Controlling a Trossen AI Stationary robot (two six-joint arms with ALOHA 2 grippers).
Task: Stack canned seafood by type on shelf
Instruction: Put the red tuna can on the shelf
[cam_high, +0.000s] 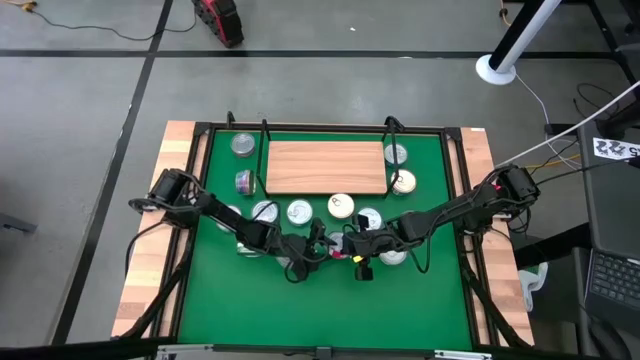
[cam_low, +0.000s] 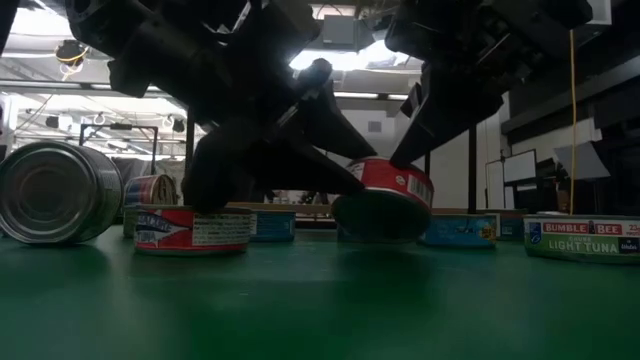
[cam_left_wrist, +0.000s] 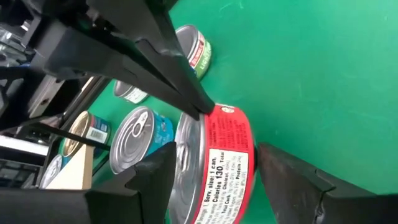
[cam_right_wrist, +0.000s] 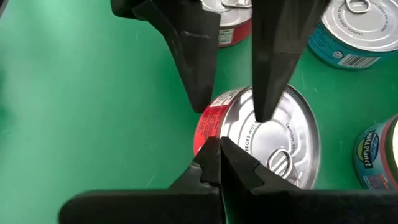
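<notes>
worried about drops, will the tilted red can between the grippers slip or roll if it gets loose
Probably both. The red can is tipped up on its rim, so it could roll or flop flat. The left gripper spans its smooth metal faces, which likely slide; the shut right gripper only props its edge.

Red-labelled can (cam_low: 385, 200): lower edge lost in shadow in the low view — table contact cannot be told.
Left gripper (cam_left_wrist: 214, 168): finger bases cut off by the left wrist picture's edge.
Right gripper (cam_right_wrist: 219, 163): tips meet against the can's rim; the contact point is hidden.
Cans beside shelf (cam_high: 325, 167): labels too small to read from above.
Tuna can (cam_low: 583, 238): cut off at the low view's edge.
</notes>
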